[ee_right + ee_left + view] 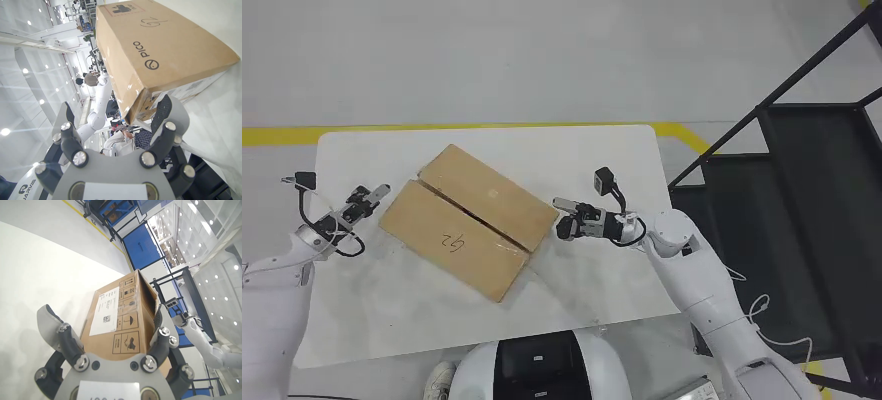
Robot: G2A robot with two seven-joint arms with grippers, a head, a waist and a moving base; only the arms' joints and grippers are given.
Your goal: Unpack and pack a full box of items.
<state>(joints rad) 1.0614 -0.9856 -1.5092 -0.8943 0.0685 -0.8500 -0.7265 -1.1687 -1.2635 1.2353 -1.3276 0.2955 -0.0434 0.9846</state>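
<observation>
A brown cardboard box [468,220] lies slanted across the middle of the white table [612,160], its two top flaps down with a seam between them. My left gripper [366,201] hovers open just off the box's left end, whose labelled side [117,317] fills the left wrist view between my spread fingers [160,315]. My right gripper [567,218] is open at the box's right end; the right wrist view has the box corner [143,89] close ahead of one finger pad [162,109].
A dark metal stair frame [802,170] stands right of the table. Yellow floor tape [362,132] runs behind the table's far edge. Bare tabletop lies in front of and behind the box.
</observation>
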